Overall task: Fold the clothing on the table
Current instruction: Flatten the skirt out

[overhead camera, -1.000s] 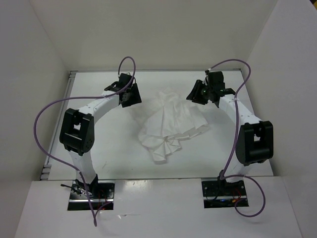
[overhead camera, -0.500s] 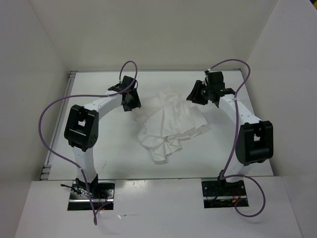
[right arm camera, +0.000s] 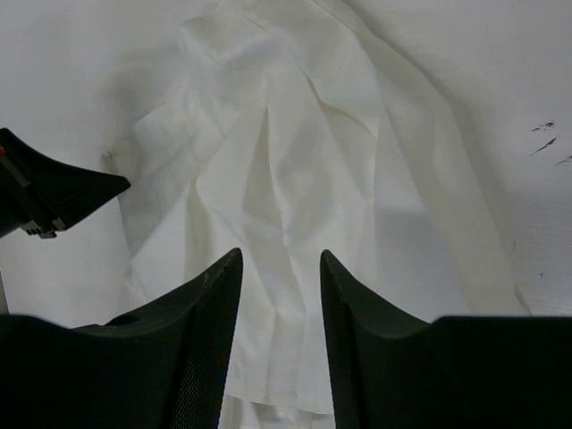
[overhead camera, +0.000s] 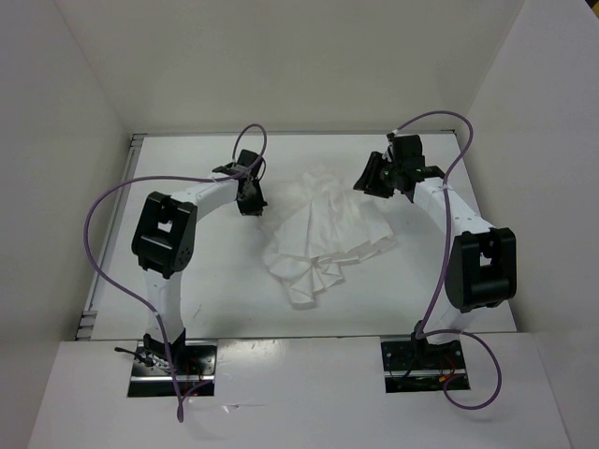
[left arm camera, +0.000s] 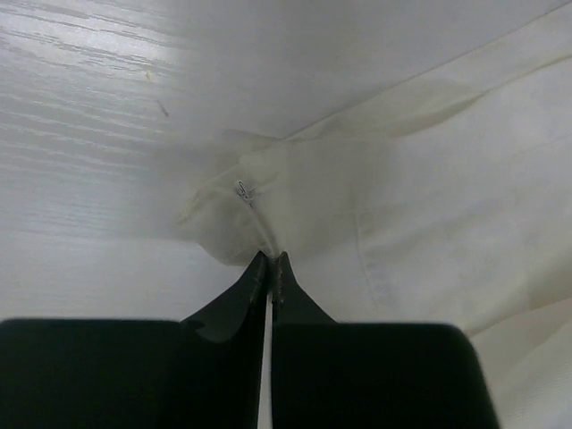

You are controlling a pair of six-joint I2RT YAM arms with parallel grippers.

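Clothing [overhead camera: 323, 229] is lying crumpled in the middle of the table [overhead camera: 234, 299], between my two arms. Left gripper [left arm camera: 270, 259] is pinched together on a little bunched-up corner at its left edge (just a sliver of white fabric showing between the tips). Right gripper [right arm camera: 280, 255] hangs over the garment's far right side, jaws apart, nothing between them.

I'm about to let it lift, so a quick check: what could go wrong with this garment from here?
1. The left end effector is shut on what looks like only the tip of a corner of the garment; the thin fabric may slip out on lifting.
2. The right end effector hangs open above the cloth, holding nothing; a one-sided pull could drag or bunch the wrinkled heap instead of folding it.
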